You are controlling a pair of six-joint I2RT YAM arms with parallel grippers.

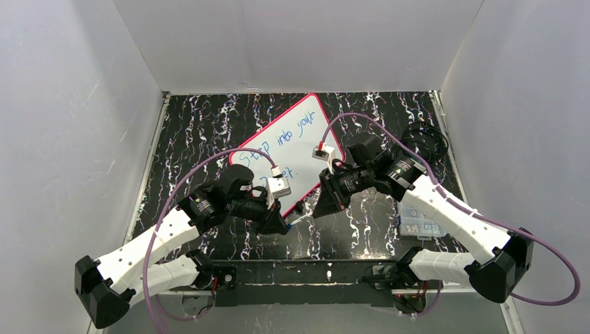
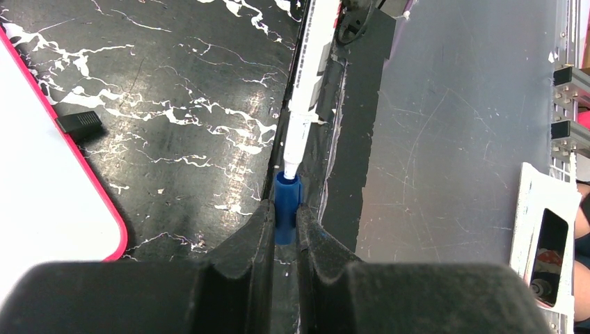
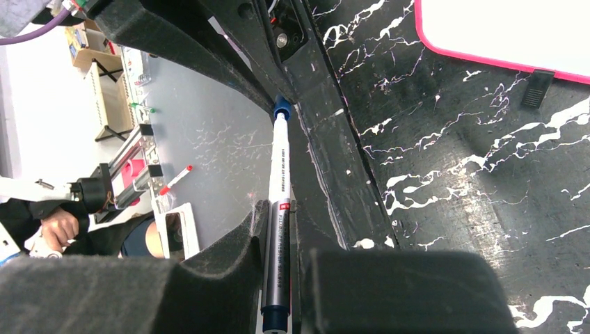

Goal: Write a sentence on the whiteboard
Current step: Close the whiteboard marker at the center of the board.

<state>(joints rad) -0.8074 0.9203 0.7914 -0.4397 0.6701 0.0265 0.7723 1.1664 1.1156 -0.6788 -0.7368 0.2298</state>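
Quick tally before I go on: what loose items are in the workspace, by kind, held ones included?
Whiteboard: 1
Marker: 1
Blue cap: 1
Black block: 1
Clear box: 1
Black cable coil: 1
Total: 6

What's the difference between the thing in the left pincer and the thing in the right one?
The left pincer grips a cap, short and solid blue; the right pincer grips a pen, long, white and printed with text. The cap barely pokes past its pincer, while much of the pen sticks out. Shared: both are pinched tight and lined up, pen tip at the cap's mouth.
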